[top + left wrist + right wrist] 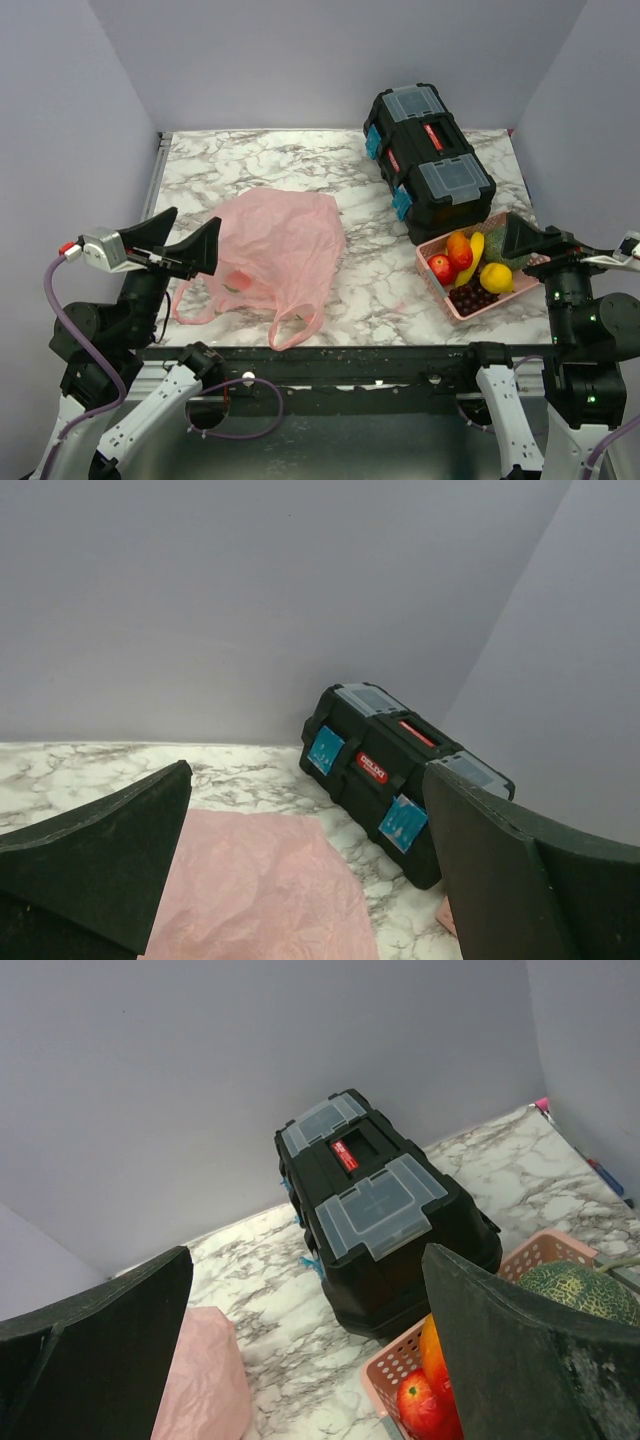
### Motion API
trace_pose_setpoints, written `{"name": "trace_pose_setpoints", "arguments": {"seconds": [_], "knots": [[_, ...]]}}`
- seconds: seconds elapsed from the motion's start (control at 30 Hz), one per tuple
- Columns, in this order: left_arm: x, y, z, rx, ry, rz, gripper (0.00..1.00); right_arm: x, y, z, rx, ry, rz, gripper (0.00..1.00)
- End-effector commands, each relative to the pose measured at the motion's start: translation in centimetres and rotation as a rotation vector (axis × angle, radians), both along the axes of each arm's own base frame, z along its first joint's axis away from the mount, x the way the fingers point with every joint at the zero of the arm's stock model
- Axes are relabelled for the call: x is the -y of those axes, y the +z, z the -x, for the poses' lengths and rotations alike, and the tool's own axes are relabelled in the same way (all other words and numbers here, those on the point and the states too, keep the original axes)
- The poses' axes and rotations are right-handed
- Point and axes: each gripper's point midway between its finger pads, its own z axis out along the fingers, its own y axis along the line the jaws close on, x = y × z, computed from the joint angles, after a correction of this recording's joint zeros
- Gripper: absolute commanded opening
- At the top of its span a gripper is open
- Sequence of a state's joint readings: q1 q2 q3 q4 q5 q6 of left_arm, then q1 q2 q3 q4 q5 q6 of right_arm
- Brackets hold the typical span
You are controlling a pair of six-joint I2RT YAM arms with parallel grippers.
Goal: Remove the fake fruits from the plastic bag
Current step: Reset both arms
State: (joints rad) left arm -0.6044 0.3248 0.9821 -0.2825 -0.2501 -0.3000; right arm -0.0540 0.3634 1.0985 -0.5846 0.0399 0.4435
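The pink plastic bag [285, 240] lies flat on the marble table, left of centre, with its two loop handles toward the near edge. A dim reddish-green shape [235, 283] shows through its near left part. A banana [473, 257], an orange fruit [458, 244] and a yellow round fruit [496, 277] lie in the pink basket [430, 278] at the right. My left gripper [196, 217] is open and empty above the bag's left edge; the bag shows between its fingers in the left wrist view [260, 890]. My right gripper [540, 238] is open and empty over the basket's right side.
A black toolbox [428, 160] stands at the back right, just behind the basket; it also shows in the left wrist view [390, 770] and the right wrist view [380, 1210]. The basket also holds a red apple [441, 268], dark grapes [472, 297] and a green melon [580, 1290].
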Motion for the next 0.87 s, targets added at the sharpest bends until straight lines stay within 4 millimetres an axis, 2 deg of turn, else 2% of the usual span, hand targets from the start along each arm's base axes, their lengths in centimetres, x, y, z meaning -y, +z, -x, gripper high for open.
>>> {"name": "trace_pose_setpoints", "arguments": {"seconds": [0.0, 0.17, 0.3, 0.4, 0.5, 0.63, 0.7, 0.83], "knots": [[0.4, -0.8, -0.3, -0.017, -0.007, -0.023, 0.98, 0.3, 0.1, -0.2, -0.001, -0.014, 0.009, 1.00], [0.5, -0.8, -0.4, -0.015, -0.008, -0.026, 0.98, 1.1, -0.3, -0.1, -0.021, -0.059, -0.001, 1.00], [0.5, -1.4, -0.8, -0.030, 0.003, -0.037, 0.98, 3.7, -2.5, -0.2, -0.097, -0.217, -0.086, 1.00], [0.5, -1.9, -1.0, -0.040, 0.009, -0.045, 0.98, 4.4, -4.2, -0.7, -0.158, -0.257, -0.109, 1.00], [0.5, -1.9, -1.1, -0.042, 0.012, -0.048, 0.98, 4.2, -5.0, -1.3, -0.189, -0.248, -0.116, 1.00], [0.7, -1.8, -1.2, -0.044, 0.010, -0.050, 0.98, 4.0, -4.8, -1.6, -0.186, -0.241, -0.122, 1.00], [0.6, -1.8, -1.2, -0.044, 0.010, -0.049, 0.98, 3.0, -4.6, -2.0, -0.175, -0.169, -0.064, 1.00], [0.7, -1.8, -1.3, -0.045, 0.012, -0.047, 0.98, 3.1, -6.3, -2.9, -0.291, -0.177, -0.069, 1.00]]}}
